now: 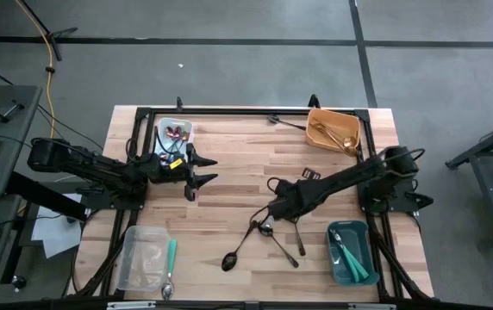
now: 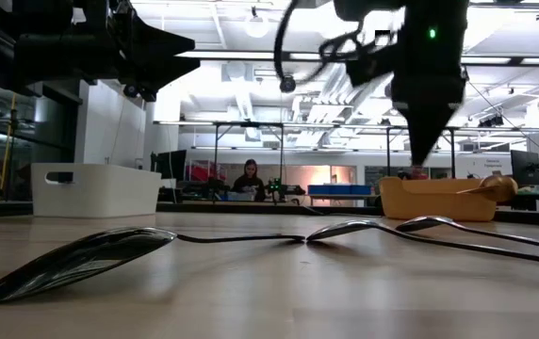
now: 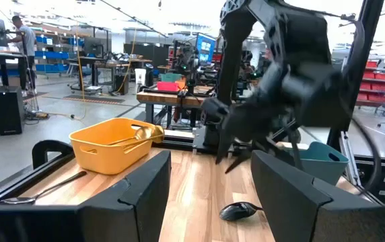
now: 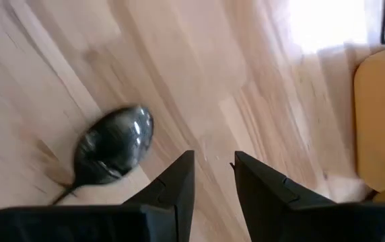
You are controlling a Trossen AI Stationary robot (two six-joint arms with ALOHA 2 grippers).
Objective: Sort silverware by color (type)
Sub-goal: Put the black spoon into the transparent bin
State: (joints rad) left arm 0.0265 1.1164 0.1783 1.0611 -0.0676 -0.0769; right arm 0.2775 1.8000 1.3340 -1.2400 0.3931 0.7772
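Three black spoons (image 1: 264,238) lie loose on the wooden counter (image 1: 246,164), just beneath and beside the right claw (image 1: 271,209); in that claw's wrist view one black spoon bowl (image 4: 114,146) rests on the wood just beside the finger tips, not touched by them. The right claw hangs over them with its two fingers (image 4: 176,181) parted by a narrow gap and nothing between them. Farther from it, toward its arm's base, a teal bin (image 1: 350,251) holds teal-handled utensils (image 1: 343,256), and an orange bin (image 1: 333,130) at the far corner holds gold silverware (image 1: 331,134), with one dark utensil (image 1: 286,121) lying on the counter just beside that bin. The left claw (image 1: 196,169) hovers well apart from the spoons, its fingers (image 3: 133,195) half open and released, holding nothing. Just behind it sits a white bin (image 1: 175,138) with iridescent pieces (image 1: 175,133) inside. Near the counter's front edge on that side stands a clear bin (image 1: 143,257), and a teal-handled spoon (image 1: 169,269) lies just beside it on the wood.
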